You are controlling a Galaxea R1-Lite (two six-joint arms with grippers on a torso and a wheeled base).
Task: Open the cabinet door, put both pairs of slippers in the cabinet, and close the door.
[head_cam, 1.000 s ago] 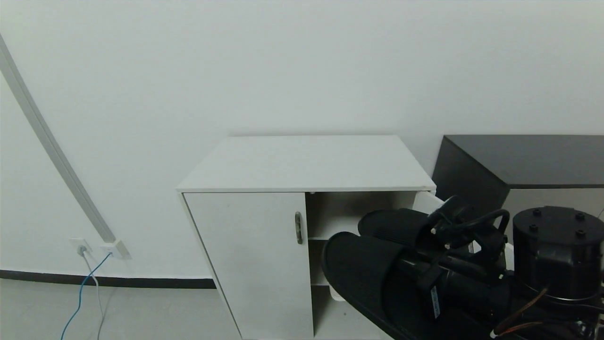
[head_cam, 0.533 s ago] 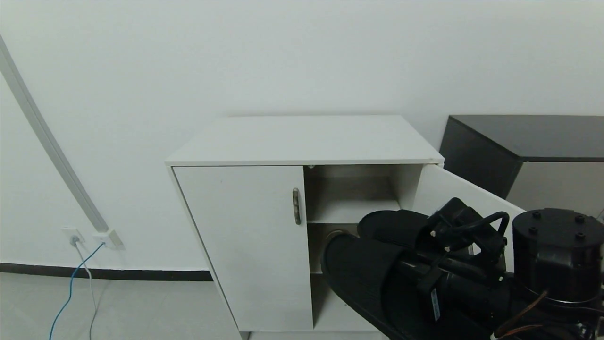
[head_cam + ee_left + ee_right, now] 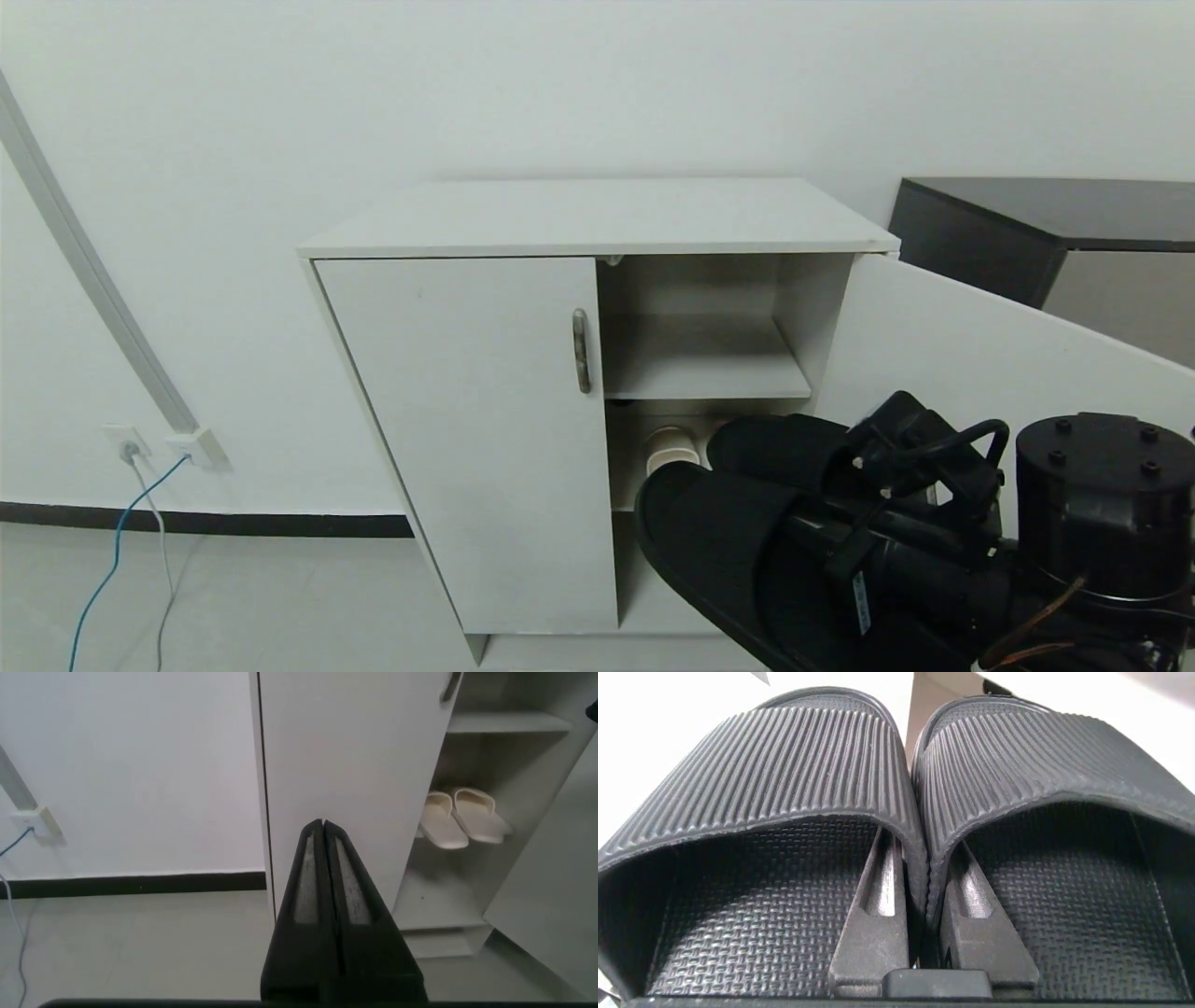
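right claw (image 3: 920,882): pinching the pair of black ribbed rubber slippers (image 3: 738,523) by their touching inner strap walls, one finger inside each | slippers: lower right of head frame, before the white wooden cabinet's (image 3: 597,217) open right half | pale beige slippers (image 3: 464,819): on its middle shelf | my left claw (image 3: 323,835): pressed together, empty

A bare room, likely an office or test space: a white cabinet (image 3: 467,420) against a plain wall (image 3: 597,84), sockets (image 3: 163,446) and cable duct (image 3: 89,254) to the cabinet's left, a dark table (image 3: 1074,210) to its right.
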